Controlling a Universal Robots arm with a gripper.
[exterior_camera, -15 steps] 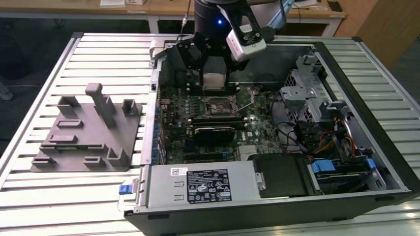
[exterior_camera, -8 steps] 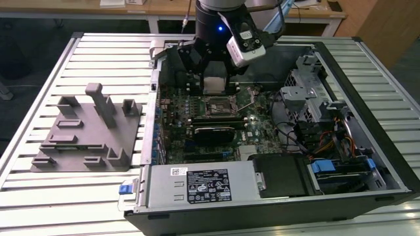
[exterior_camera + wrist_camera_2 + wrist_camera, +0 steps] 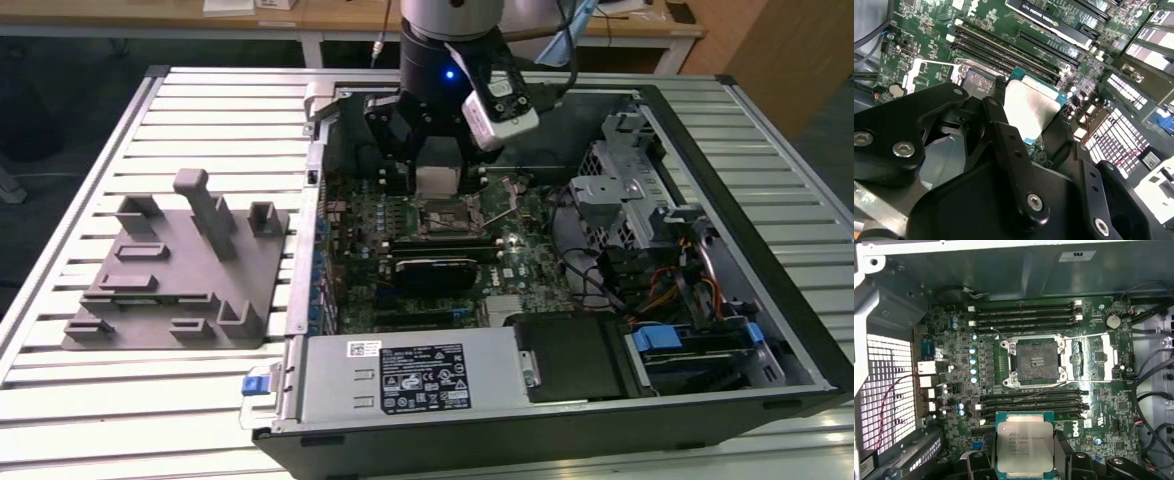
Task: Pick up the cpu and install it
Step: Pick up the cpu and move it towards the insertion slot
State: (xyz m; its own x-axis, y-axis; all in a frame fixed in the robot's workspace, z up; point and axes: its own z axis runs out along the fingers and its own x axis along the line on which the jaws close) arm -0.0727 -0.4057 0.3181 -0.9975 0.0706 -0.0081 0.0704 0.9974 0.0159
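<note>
The cpu (image 3: 438,180), a small flat square chip with a silvery top, hangs inside the open computer case with my gripper (image 3: 435,178) shut on it. It shows in both wrist views: the cpu (image 3: 1025,446) sits between black fingers (image 3: 1064,457), and the cpu (image 3: 1029,107) shows again on the second camera. The gripper (image 3: 1024,460) holds it above the green motherboard, a little off from the socket (image 3: 1037,359). The socket (image 3: 447,218) lies bare and dark, its load plate (image 3: 1094,357) swung open to one side.
A grey stepped block (image 3: 180,265) with upright posts stands on the slatted table at the exterior view's left. Inside the case (image 3: 314,200) are memory slots (image 3: 1026,312), a graphics card (image 3: 434,265), a power supply (image 3: 414,375) and drive cages with cables (image 3: 641,220).
</note>
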